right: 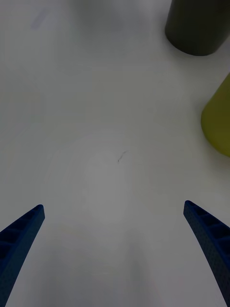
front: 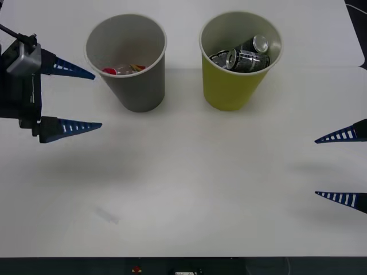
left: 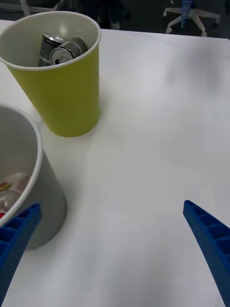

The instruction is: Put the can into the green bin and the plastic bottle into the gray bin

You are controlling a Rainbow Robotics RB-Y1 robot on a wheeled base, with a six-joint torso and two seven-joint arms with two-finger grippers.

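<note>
Both sets of jaws spread wide, holding nothing. My left gripper (front: pixel 71 97) hovers at 9 o'clock on the white bench (front: pixel 189 195), just beside the large gray tapered bin with the pale rim (front: pixel 129 86). My right gripper (front: pixel 342 167) sits at 3 o'clock, well apart from both bins.

Small clear plastic bottle with the red screw cap (front: pixel 110 71) lies in the bottom of the gray bin, at 11 o'clock. Dark metal drink cans (front: pixel 243 54) rest tilted inside the large yellow-green tapered bin (front: pixel 235 86), at 1 o'clock. No loose item on the bench. I judge the sort complete.

Handling, if a re-grip were needed: bottle looks light, thin-walled and likely slick, so it would squash under a hard pinch. Take it across the body near the stiffer cap end. Cans look light and dentable; grip mid-body. Bins look light and tippy; avoid nudging the rims.
</note>
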